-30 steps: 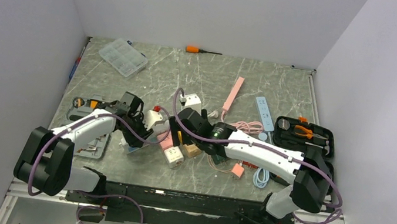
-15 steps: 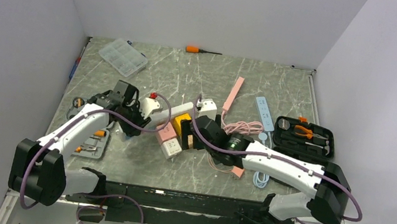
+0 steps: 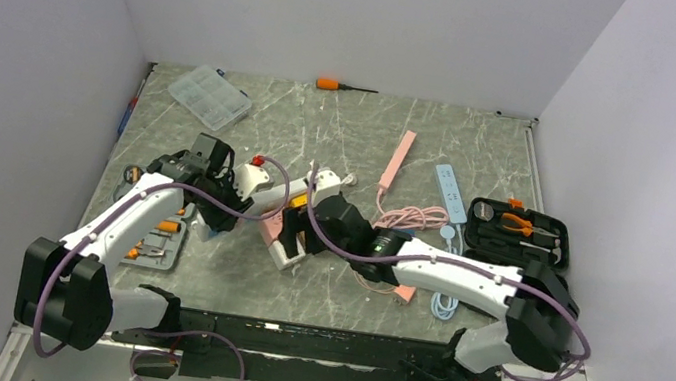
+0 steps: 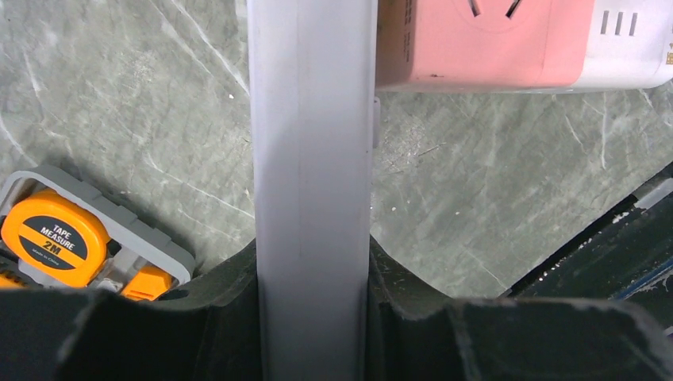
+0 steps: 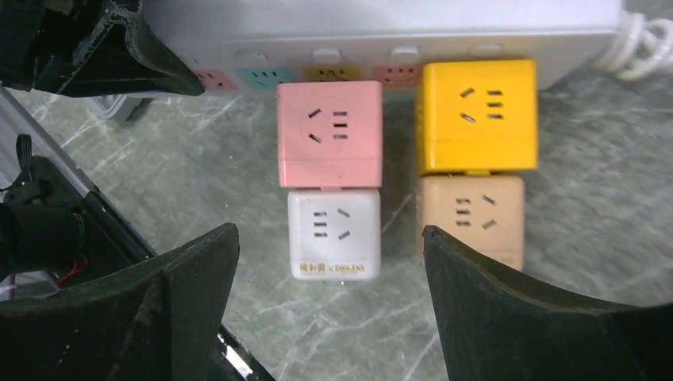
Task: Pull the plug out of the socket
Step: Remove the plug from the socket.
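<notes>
With the socket held up off the table, long axis crosswise ahead of my right jaws, my left jaws clamp its white body. The right jaws gape empty, facing the pink plug and yellow plug jutting from its side.

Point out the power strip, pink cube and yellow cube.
power strip [image 5: 381, 28]: right wrist view, white body.
pink cube [image 5: 328, 127]: right wrist view, outlet face.
yellow cube [image 5: 476, 107]: right wrist view, outlet face.
</notes>
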Action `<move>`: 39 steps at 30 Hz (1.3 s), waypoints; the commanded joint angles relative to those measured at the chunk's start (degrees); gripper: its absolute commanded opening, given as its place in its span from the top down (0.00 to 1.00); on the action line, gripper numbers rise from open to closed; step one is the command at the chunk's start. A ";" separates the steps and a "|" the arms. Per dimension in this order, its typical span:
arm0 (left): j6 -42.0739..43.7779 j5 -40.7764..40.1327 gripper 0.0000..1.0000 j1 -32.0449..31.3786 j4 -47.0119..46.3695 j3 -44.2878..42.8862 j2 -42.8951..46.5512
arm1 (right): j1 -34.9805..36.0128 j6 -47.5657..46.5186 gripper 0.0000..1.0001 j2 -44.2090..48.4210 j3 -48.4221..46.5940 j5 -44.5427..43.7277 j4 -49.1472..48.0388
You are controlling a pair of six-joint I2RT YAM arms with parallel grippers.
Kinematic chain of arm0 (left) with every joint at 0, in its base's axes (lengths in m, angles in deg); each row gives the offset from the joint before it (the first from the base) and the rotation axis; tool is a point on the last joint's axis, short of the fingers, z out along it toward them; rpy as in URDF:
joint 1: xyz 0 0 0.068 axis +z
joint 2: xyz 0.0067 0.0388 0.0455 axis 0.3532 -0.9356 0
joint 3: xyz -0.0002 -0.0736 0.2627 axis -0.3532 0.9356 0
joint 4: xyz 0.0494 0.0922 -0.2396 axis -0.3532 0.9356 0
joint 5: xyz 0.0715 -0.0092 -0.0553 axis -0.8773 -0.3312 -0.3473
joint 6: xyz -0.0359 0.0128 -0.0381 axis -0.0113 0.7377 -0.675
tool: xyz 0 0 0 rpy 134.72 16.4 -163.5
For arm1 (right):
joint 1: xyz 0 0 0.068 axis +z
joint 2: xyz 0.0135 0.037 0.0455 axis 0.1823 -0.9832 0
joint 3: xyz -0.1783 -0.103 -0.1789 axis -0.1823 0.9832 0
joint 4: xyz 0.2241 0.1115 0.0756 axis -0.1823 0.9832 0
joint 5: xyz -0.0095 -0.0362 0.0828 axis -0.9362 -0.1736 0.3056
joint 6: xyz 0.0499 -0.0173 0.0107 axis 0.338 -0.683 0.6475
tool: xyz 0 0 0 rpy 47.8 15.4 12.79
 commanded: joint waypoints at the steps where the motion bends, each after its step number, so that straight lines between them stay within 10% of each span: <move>1: -2.07 7.21 1.00 -0.22 -5.38 -3.68 3.77 | 0.04 -3.28 0.13 -4.83 -4.97 4.55 -8.36; 21: -2.09 8.96 1.00 -0.84 -1.46 -7.99 2.34 | -0.87 -7.00 0.04 -21.27 -12.85 6.32 -9.55; 39: -2.43 8.89 1.00 -0.85 0.59 -10.81 1.74 | -0.98 -4.37 0.00 -9.18 5.88 9.28 -28.08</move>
